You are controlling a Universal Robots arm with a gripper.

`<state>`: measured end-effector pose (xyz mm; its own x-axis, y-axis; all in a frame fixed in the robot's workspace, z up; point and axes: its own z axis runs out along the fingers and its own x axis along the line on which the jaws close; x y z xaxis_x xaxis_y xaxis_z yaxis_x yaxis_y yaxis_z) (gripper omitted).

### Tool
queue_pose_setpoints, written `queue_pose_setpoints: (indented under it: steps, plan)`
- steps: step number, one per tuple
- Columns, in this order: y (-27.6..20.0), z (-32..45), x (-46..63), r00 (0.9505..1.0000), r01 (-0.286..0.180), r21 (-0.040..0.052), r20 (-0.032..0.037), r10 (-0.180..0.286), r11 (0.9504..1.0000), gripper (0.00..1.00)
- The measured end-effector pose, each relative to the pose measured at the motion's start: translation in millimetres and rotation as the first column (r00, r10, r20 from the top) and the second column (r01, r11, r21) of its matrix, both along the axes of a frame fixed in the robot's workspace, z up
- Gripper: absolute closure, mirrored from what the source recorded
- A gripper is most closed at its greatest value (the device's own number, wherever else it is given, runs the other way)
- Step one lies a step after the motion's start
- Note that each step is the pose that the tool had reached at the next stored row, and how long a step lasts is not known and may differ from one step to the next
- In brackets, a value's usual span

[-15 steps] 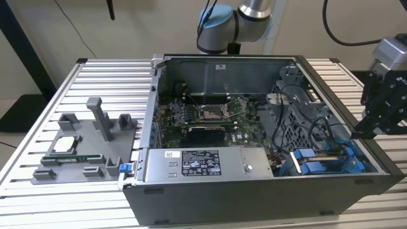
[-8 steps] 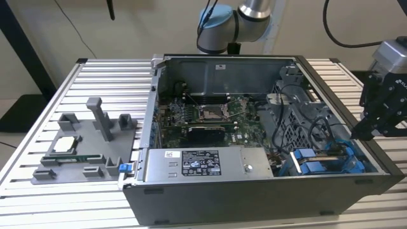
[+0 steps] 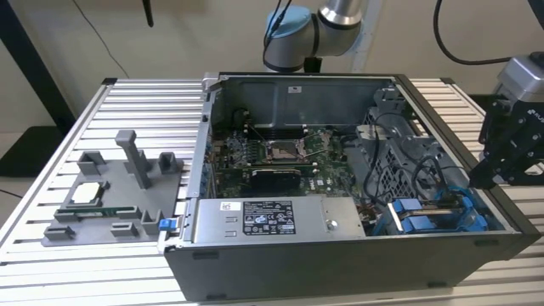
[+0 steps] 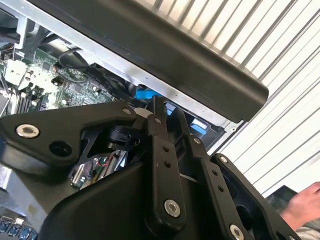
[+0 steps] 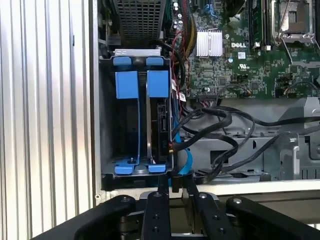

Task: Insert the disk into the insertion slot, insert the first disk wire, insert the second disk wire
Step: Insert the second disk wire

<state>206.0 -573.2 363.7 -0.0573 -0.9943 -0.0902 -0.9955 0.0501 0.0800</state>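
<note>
I count one open computer case [image 3: 340, 261], one motherboard [image 5: 240, 60], one drive bay [image 5: 104, 125] holding several blue tabs [image 5: 126, 84], one grey power-supply box [image 3: 272, 218].

1. You get even, bright light in the exterior view, with soft shadows inside the computer case [image 3: 297, 102].
2. The slatted table [image 4: 280, 65] glares near-white in the second wrist view.
3. The insertion slot [image 5: 125, 130] is shaded in the first wrist view.

Exterior view looks down into whole computer case [image 3: 340, 268] from high; first wrist view close above its insertion slot [image 5: 125, 140]; second wrist view oblique along its rim; both share motherboard [image 5: 240, 65].
</note>
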Motion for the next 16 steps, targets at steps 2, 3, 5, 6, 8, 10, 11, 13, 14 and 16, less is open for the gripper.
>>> queue_pose_setpoints:
  steps: [2, 3, 5, 6, 8, 10, 11, 13, 14, 16]
  plan:
    - [-0.1, 0.1, -0.9, 1.0, 0.009, 0.0086, -0.0001, -0.009, 0.9999, 0.0]
    - [-0.1, 0.0, -1.3, 0.9999, 0.013, 0.0117, -0.0002, -0.013, 0.9999, 0.0]
    - [-0.2, -0.2, -2.1, 0.9998, 0.021, 0.0186, -0.0003, -0.021, 0.9996, 0.0]
    - [-0.2, -0.3, -2.3, 0.9997, 0.023, 0.0226, -0.0004, -0.023, 0.9995, 0.0]
    - [-0.2, -0.4, -2.7, 0.9996, 0.029, 0.0312, -0.0006, -0.029, 0.9991, 1.0]
    - [-0.1, -0.3, -2.9, 0.9995, 0.032, 0.0352, -0.0008, -0.032, 0.9989, 1.0]
    - [-0.1, -0.3, -2.9, 0.9995, 0.032, 0.0353, -0.0007, -0.032, 0.9989, 1.0]
    - [-0.2, -0.5, -3.0, 0.9995, 0.032, 0.0356, -0.0007, -0.032, 0.9989, 1.0]
    - [-0.2, -0.4, -3.0, 0.9995, 0.032, 0.0356, -0.0008, -0.032, 0.9989, 1.0]
    - [-0.2, -0.4, -3.0, 0.9995, 0.032, 0.0356, -0.0008, -0.032, 0.9989, 1.0]
